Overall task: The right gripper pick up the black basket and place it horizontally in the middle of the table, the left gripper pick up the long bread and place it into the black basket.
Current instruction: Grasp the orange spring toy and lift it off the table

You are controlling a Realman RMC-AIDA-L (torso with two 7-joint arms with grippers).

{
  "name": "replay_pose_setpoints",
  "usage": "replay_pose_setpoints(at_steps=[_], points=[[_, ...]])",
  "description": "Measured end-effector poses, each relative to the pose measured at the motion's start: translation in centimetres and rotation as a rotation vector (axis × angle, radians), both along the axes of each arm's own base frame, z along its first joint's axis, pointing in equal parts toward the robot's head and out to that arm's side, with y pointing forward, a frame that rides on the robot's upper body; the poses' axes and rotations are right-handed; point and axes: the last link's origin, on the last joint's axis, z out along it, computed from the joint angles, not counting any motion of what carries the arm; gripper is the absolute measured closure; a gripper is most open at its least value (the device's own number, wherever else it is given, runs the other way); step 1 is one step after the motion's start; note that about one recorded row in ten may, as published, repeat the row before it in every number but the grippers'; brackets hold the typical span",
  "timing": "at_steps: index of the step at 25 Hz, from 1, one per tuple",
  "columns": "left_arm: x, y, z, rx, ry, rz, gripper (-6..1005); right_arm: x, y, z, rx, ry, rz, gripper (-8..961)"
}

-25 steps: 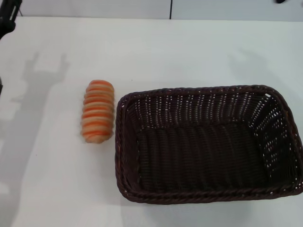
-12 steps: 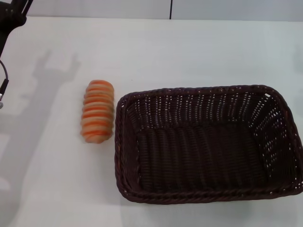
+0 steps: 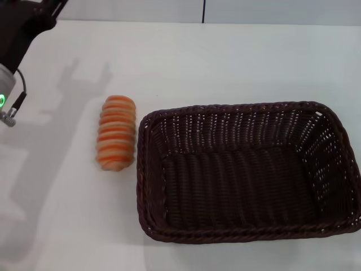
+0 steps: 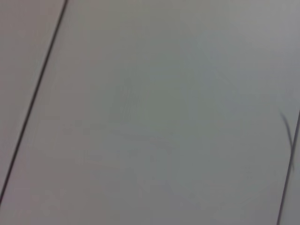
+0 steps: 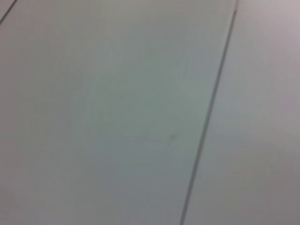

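Observation:
The black basket (image 3: pixel 248 172) lies lengthwise across the white table (image 3: pixel 225 62), right of centre, and is empty. The long bread (image 3: pixel 117 132), striped orange and cream, lies on the table just left of the basket, a small gap from its rim. My left gripper (image 3: pixel 52 5) hangs at the far left corner, well behind and left of the bread, mostly cut off by the frame edge. Its shadow (image 3: pixel 87 76) on the table shows two separate prongs, so it is open and empty. The right gripper is out of view. Both wrist views show neither object.
The left arm's silver link with a green light and a cable (image 3: pixel 8 104) reaches in along the left edge. A wall with a dark seam (image 3: pixel 203 10) runs behind the table. The wrist views show only plain pale surface with dark seams (image 4: pixel 33 101) (image 5: pixel 208 112).
The left arm has moved into view from the far left corner, rightward and toward the bread, and its shadow has shifted right. The basket and the bread have not moved.

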Motion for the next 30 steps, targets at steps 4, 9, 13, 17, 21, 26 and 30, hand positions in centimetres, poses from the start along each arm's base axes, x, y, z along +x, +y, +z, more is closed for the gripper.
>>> replay_pose_setpoints(at_steps=[4,9,13,17,21,26,30], points=[[2.5,0.4,0.1,-0.125,0.044,0.099,202,2.2,-0.3,-0.4,0.04,0.051,-0.041,628],[4.7,0.7,0.1,-0.252,0.147,0.216,201,3.3,-0.4,-0.2,0.044,0.072,-0.052,629],[6.4,1.0,0.6,-0.38,0.239,0.323,201,3.5,-0.6,0.1,0.063,0.062,-0.045,629],[7.6,1.3,0.5,-0.492,0.292,0.4,201,3.7,-0.4,0.7,0.092,0.05,-0.044,630],[8.2,1.8,0.3,-0.58,0.344,0.469,202,3.7,-0.1,0.9,0.095,0.041,-0.036,628],[8.7,2.6,-0.5,-0.665,0.388,0.536,202,3.6,-0.1,1.1,0.101,0.031,-0.02,627],[8.4,3.4,-1.6,-0.715,0.396,0.592,202,3.7,-0.3,1.2,0.095,0.012,-0.011,628]])
